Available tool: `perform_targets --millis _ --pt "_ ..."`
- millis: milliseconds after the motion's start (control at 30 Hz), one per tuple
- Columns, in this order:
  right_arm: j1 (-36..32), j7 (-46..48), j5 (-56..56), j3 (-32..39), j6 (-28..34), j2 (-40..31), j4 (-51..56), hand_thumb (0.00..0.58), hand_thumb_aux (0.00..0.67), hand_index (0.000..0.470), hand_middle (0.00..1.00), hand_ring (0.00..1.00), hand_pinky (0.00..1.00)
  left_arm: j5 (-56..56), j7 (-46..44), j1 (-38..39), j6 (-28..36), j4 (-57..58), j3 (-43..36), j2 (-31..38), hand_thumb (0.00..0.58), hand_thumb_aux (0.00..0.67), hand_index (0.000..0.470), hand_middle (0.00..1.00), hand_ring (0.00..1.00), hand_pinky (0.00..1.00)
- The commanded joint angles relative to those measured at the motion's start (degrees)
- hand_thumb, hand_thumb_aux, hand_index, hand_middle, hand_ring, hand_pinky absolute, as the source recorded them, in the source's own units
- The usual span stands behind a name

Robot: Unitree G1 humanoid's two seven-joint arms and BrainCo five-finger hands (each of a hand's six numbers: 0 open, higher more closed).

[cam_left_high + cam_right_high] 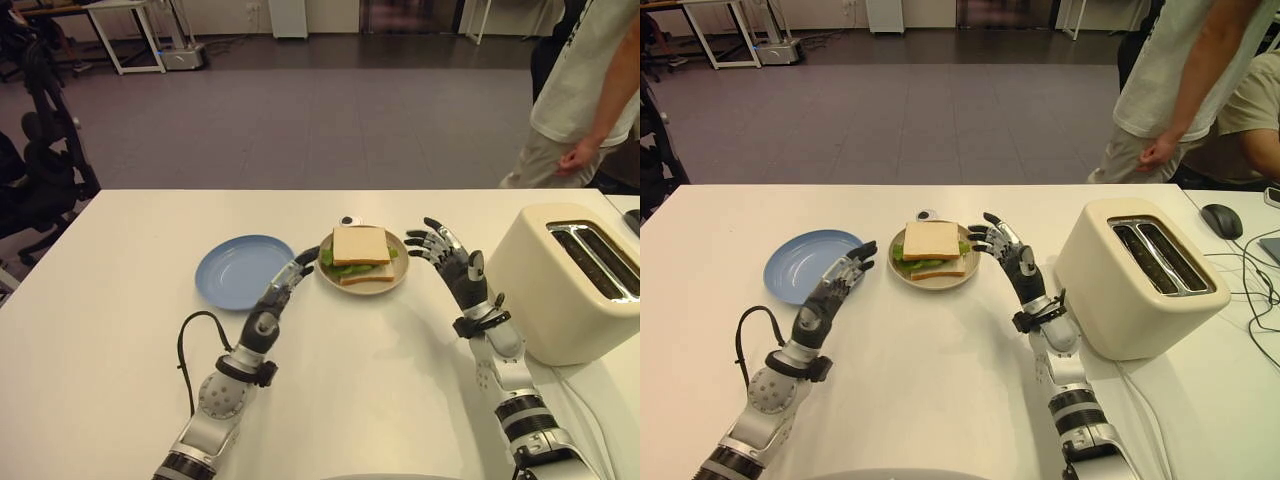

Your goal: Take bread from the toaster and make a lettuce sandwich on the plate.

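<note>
A sandwich (pixel 361 257) of two bread slices with green lettuce between them lies on a beige plate (pixel 398 282) at the table's middle. The cream toaster (pixel 572 282) stands at the right, both slots dark and empty. My left hand (pixel 277 299) hovers open just left of the plate, fingers stretched toward it. My right hand (pixel 448 257) is open just right of the plate, fingers spread, holding nothing.
An empty blue plate (pixel 242 270) lies left of the sandwich plate. A small round white object (pixel 348 220) sits behind the sandwich. A black cable (pixel 190 345) loops by my left forearm. A mouse (pixel 1222 219) and cables lie to the right of the toaster.
</note>
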Motion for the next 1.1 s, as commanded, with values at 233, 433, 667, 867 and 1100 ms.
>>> perform_targets --millis 233,433,667,867,1100 --pt "-0.3 11.2 3.7 -6.2 1.5 3.3 -1.7 0.0 0.0 0.0 0.0 0.0 0.0 -3.1 -10.1 -0.3 3.4 1.6 6.5 -4.7 0.0 0.0 0.0 0.0 0.0 0.0" --pt "-0.3 13.3 2.9 -8.4 2.6 4.3 -1.7 0.0 0.0 0.0 0.0 0.0 0.0 -1.2 -12.3 -0.2 4.0 1.4 9.2 -7.1 0.0 0.0 0.0 0.0 0.0 0.0" --pt "-0.6 14.4 1.7 -10.1 2.7 5.0 -1.0 0.0 0.0 0.0 0.0 0.0 0.0 1.0 -14.6 -0.7 3.2 2.1 10.8 -9.1 0.0 0.0 0.0 0.0 0.0 0.0" --pt "-0.7 14.8 0.7 -10.7 2.4 5.4 -0.6 0.0 0.0 0.0 0.0 0.0 0.0 1.7 -15.8 -0.7 2.8 2.2 11.9 -10.4 0.0 0.0 0.0 0.0 0.0 0.0" --pt "-1.0 14.9 0.1 -11.4 2.3 5.7 -0.4 0.0 0.0 0.0 0.0 0.0 0.0 2.3 -16.6 -0.9 2.9 2.0 12.9 -11.4 0.0 0.0 0.0 0.0 0.0 0.0"
